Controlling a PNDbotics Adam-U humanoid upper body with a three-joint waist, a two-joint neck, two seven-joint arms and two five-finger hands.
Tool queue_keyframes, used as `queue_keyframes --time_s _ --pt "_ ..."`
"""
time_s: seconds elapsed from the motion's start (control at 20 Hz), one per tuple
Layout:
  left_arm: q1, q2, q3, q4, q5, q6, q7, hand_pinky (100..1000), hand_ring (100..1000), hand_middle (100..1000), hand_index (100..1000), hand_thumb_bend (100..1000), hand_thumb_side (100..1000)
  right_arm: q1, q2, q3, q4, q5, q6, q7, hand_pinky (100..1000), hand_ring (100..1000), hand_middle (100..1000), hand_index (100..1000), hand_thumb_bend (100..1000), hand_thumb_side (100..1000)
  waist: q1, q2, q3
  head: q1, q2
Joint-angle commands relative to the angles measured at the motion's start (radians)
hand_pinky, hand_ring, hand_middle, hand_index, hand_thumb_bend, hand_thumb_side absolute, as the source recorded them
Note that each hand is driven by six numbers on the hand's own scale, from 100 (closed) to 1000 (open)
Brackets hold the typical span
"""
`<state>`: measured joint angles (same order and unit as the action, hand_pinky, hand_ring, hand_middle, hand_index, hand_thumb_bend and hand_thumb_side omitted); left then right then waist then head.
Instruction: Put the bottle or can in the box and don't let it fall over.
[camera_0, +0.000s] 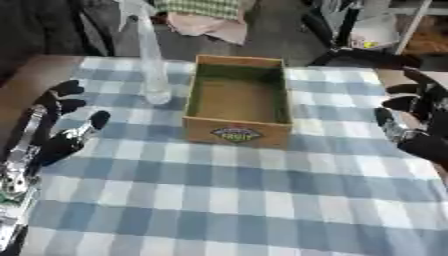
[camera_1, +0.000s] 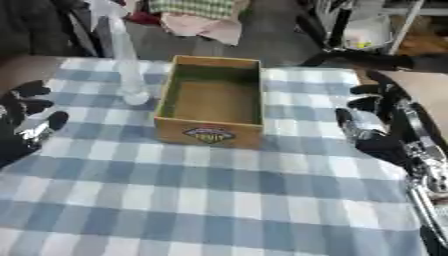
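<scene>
At the left edge of the frame, the left hand (camera_0: 61, 125) has its fingers spread wide and holds nothing. Its thumb sticks out toward the middle of the table. At the right edge, the right hand (camera_1: 372, 125) is open too, its fingers a little bent and holding nothing.

A tall clear bottle (camera_0: 153, 65) stands upright in the upper left of the frame. It is just beside the left wall of the cardboard box (camera_0: 236, 127), but they do not touch. The left hand is near the bottle, lower down in the frame. The right hand is well apart from it, on the far side of the box.

The box is open on top and nothing is in it. It sits in the upper middle of the frame on a blue and white checked tablecloth (camera_0: 227, 200).

I think the grab has not begun yet. Next, the left hand should reach up to the bottle and close around it. The bottle is tall and thin, so it could tip. It needs a straight lift over the wall and a slow set down inside.
</scene>
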<state>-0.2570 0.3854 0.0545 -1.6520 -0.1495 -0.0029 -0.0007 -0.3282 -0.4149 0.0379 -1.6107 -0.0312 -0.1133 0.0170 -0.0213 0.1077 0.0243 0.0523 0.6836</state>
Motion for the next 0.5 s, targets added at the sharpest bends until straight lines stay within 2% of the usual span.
queue_keyframes --time_s 0.05,0.25,0.5 --pt "-0.012 0.021 0.016 -0.008 0.003 0.003 0.014 866 761 784 906 653 529 -0.008 -0.011 -0.01 -0.007 -0.006 -0.001 -0.001 803 691 726 951 277 163 0.002 -0.019 -0.002 0.002 -0.007" --pt "-0.037 0.032 0.014 0.012 0.0 0.012 0.031 862 756 782 906 653 526 -0.003 -0.011 -0.012 -0.007 -0.005 0.0 -0.002 804 691 725 951 279 163 0.002 -0.02 -0.004 0.001 -0.001" --pt "-0.112 0.058 -0.003 0.093 -0.017 0.034 0.067 859 753 783 909 663 516 0.002 -0.007 -0.01 -0.004 -0.006 0.0 -0.001 804 690 724 951 279 164 -0.002 -0.027 -0.014 0.004 -0.001"
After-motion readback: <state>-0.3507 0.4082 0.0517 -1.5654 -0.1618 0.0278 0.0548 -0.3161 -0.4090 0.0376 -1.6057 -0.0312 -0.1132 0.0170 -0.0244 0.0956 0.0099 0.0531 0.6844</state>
